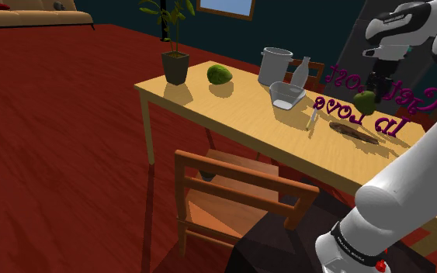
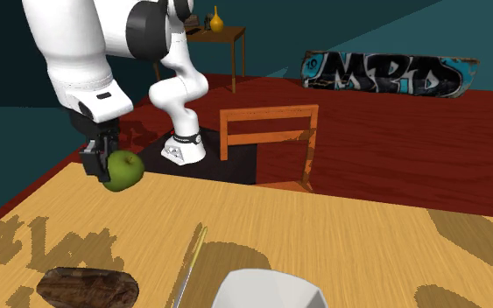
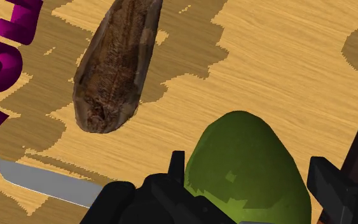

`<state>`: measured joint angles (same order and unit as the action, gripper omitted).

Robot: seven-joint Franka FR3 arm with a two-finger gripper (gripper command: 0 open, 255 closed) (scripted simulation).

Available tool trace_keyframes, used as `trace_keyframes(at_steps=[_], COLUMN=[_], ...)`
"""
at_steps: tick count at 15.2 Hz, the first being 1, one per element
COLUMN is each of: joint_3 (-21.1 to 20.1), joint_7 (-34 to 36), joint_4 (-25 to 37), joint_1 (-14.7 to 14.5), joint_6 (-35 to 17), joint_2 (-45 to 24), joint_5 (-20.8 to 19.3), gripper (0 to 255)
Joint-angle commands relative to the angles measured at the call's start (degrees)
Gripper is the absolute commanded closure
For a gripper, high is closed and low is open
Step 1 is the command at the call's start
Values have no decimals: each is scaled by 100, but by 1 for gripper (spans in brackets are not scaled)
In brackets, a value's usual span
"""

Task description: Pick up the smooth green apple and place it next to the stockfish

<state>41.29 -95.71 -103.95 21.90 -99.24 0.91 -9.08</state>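
The green apple (image 2: 123, 170) is clasped between the jaws of the gripper (image 2: 102, 162), held above the wooden table (image 2: 367, 236) near the stockfish (image 3: 117, 63). A red floor (image 1: 69, 116) is seen beneath. A grey pot (image 1: 275, 65) and pale bowl (image 1: 286, 96) stand farther off, contents unseen.

Red floor (image 1: 69, 116), teal walls (image 2: 349, 26), wooden chair (image 1: 232, 194)

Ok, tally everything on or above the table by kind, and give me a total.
Green fruit: 2 (held apple, fruit by the plant)
Containers: 3 (pot, bottle, bowl)
Potted plant: 1
Knife: 1
Stockfish: 1
Purple lettering: 1
Total: 9
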Motion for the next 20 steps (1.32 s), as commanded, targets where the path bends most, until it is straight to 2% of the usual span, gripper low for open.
trace_keyframes(at_steps=[1, 9, 13, 17, 20], joint_3=[160, 719, 873, 903, 878], joint_7=[-336, -1731, -2482, -3175, -3152], joint_4=[76, 676, 1167, 1793, 1554], joint_1=[152, 904, 1469, 2162, 2138], joint_6=[-57, -166, -141, -27, -259], joint_2=[-110, -860, -1429, -2057, -2049], joint_5=[51, 566, 1010, 1498, 1490], gripper=[255, 255, 255, 255, 255])
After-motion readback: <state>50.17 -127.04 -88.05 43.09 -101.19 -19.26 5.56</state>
